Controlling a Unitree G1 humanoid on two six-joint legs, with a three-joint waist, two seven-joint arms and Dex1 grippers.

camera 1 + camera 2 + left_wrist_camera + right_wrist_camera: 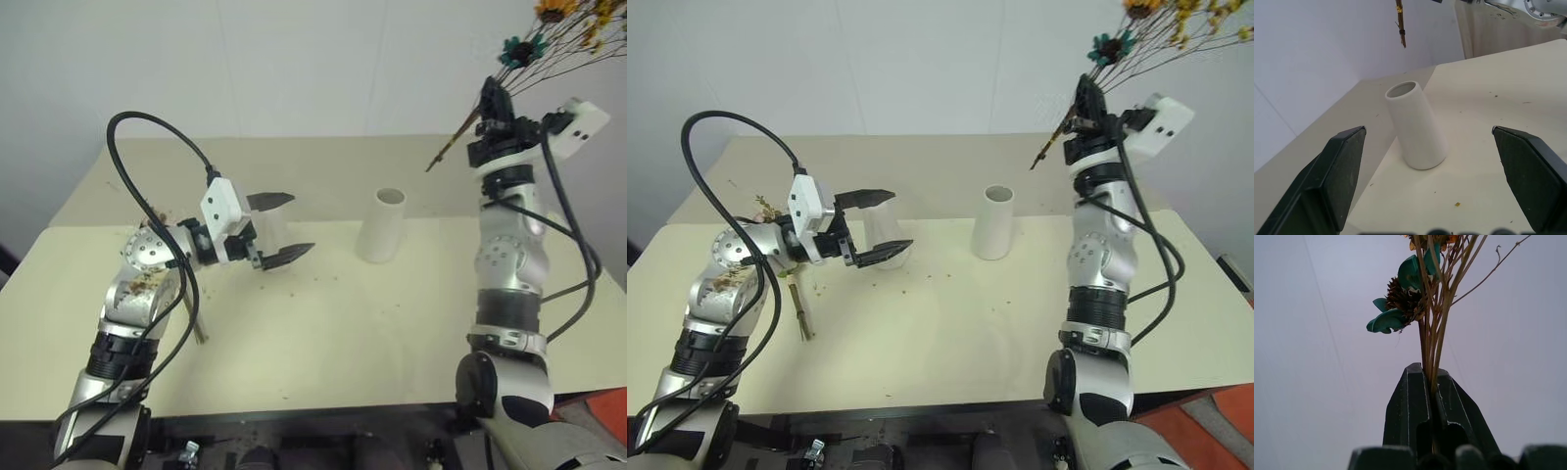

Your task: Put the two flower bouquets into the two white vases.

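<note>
- Evidently neither vase held flowers yet.
- Right pincer [487,98] was clamped on the yellow-orange bouquet [549,34], raised high above the table [323,323].
- Left pincer [277,227] stood wide open near the wider vase [884,238]; the slim vase [381,224] stood empty nearby.
- A second bunch [800,311] lay beside the left arm.

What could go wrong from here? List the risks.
1. The right gripper pinches the yellow-orange bouquet by thin stems; they could slip or snap.
2. The slim vase has a narrow mouth; the stem ends may miss or tip it.
3. The open left gripper hovers near the wider vase and could nudge it.
</note>
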